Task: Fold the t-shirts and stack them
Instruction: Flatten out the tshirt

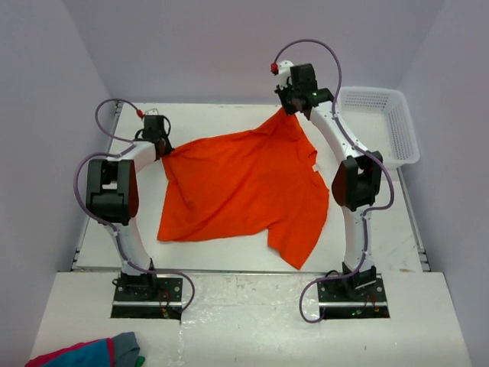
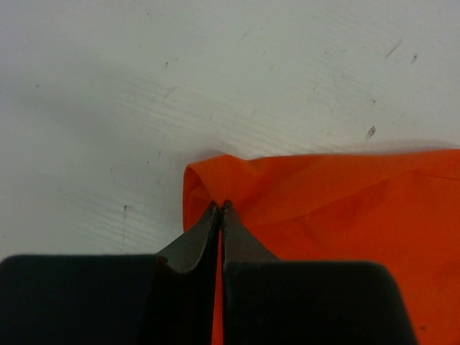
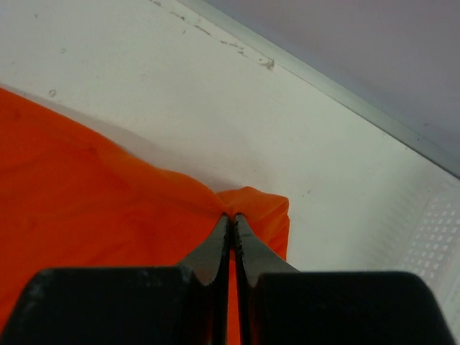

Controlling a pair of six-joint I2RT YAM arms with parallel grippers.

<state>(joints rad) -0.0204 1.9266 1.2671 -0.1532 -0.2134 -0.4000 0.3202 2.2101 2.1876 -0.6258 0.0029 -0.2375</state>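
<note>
One bright orange t-shirt lies spread and wrinkled on the white table, stretched between my two grippers. My left gripper is shut on the shirt's left corner; in the left wrist view the cloth is pinched at my fingertips. My right gripper is shut on the far right corner, lifted above the table; in the right wrist view the cloth bunches at my fingertips. A sleeve hangs toward the near edge.
A white mesh basket stands at the table's far right, its edge showing in the right wrist view. A red, blue and grey cloth bundle lies on the near ledge at bottom left. Purple walls surround the table.
</note>
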